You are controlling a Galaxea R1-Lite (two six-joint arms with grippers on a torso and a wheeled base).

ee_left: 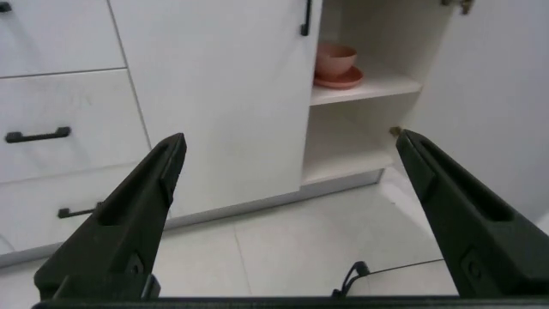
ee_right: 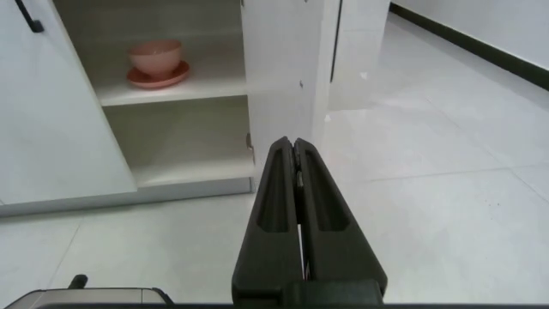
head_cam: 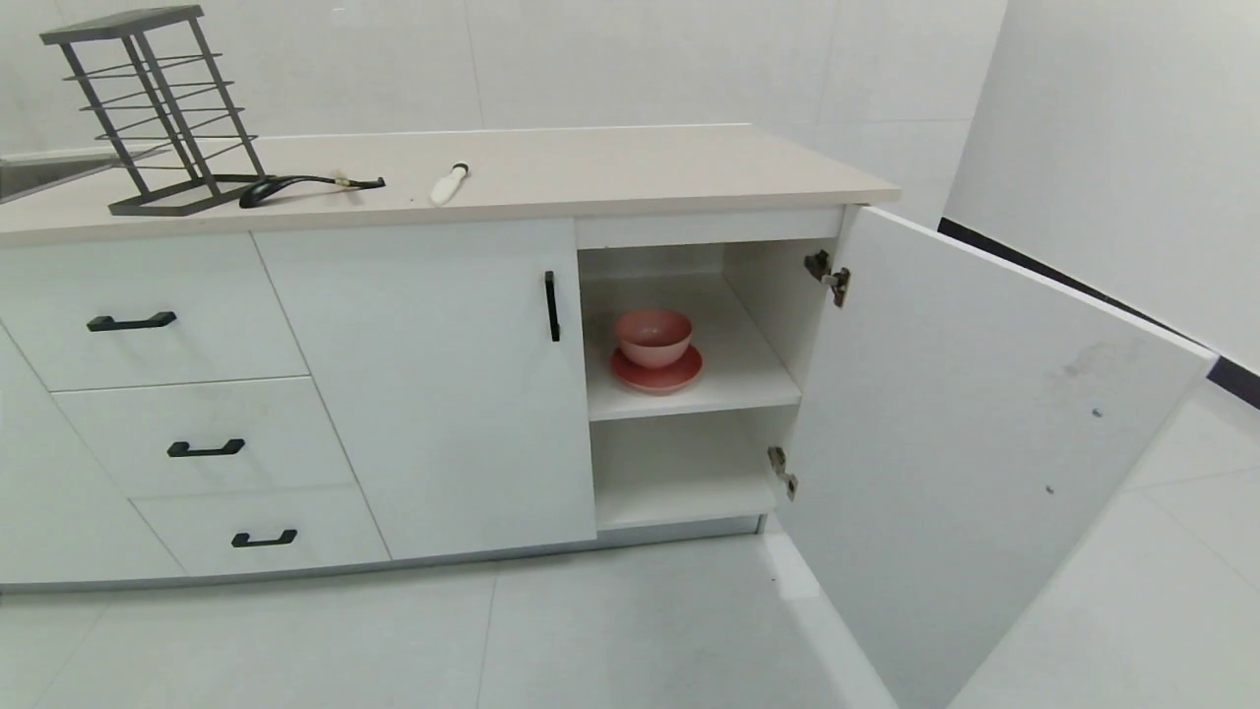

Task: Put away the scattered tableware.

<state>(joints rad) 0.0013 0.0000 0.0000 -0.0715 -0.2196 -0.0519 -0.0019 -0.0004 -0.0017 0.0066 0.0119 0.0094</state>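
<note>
We face a long white cabinet (head_cam: 443,394) with a pale countertop (head_cam: 610,162). Its right-hand door (head_cam: 965,443) stands swung wide open, so both shelves inside can be reached. The door beside it is closed, and 3 drawers (head_cam: 148,315) sit further left. At the countertop's left end stands a dark wire rack (head_cam: 162,108).

Our 2 grippers are held low, facing the cabinet. The left gripper (ee_left: 290,146) has its fingers spread wide with nothing between them. The right gripper (ee_right: 296,150) has its fingers pressed together, also empty.

On the upper shelf (head_cam: 748,379) a pink bowl (head_cam: 653,337) sits on a red plate (head_cam: 658,372) — stacked, we judge, to save room, and already put away.

2 smaller pieces lie loose on the countertop: a black utensil (head_cam: 295,184) just beside the rack's base, and a white-handled utensil (head_cam: 449,184) a little to its right. These look like the tableware left to store — the spread left gripper seems the readier to take 1.
</note>
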